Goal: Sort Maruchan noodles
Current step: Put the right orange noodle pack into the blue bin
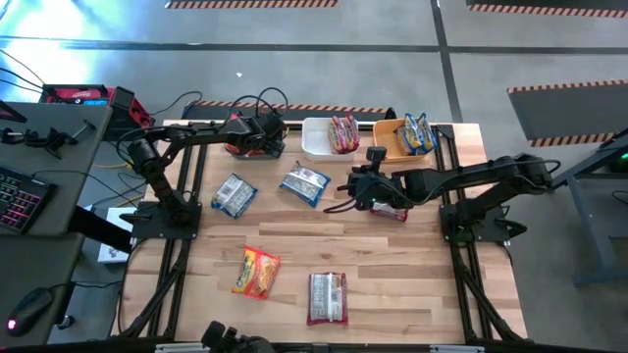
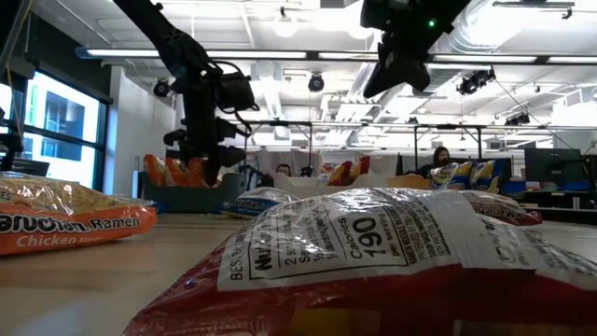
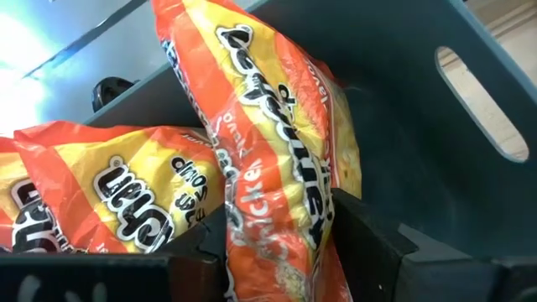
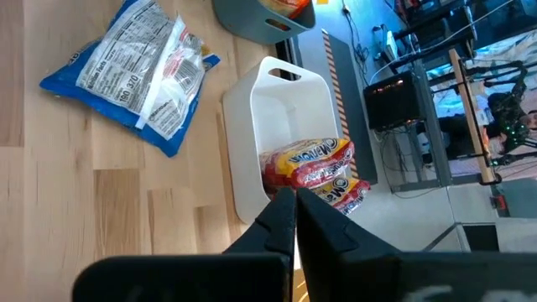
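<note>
A: That orange chicken ramen packet (image 3: pixel 277 159) is hanging upright between the left gripper (image 3: pixel 281 256)'s fingers (image 3: pixel 369 243), inside the dark-blue bin (image 3: pixel 419 126), and leaning against a second orange packet (image 3: pixel 109 197) lying just beside the gripper. The fingers are standing a little apart with the packet between them, so whether they are pinching it or letting it go I cannot tell.

B: How is it going to handle?

A: I am judging it light, crinkly and slick, with a brittle noodle block inside, so a hard squeeze risks cracking it. A flat pinch across a short edge is looking safest.

B: And the right gripper (image 1: pixel 358 184)?

A: It is clenched, holding nothing, and hovering over the table. The white bin (image 4: pixel 277 117) with its maroon packets (image 4: pixel 315 172) is sitting just ahead of it, and a white-maroon packet (image 1: pixel 391 211) is lying just under the arm behind it.

B: What else is waiting?

A: One blue packet is lying between the grippers, another beside the left arm, and an orange packet (image 1: pixel 257 272) and a maroon one (image 1: pixel 327 297) are lying well away from both. The orange bin (image 1: pixel 388 142) is holding yellow-blue packets (image 1: pixel 416 132).
</note>
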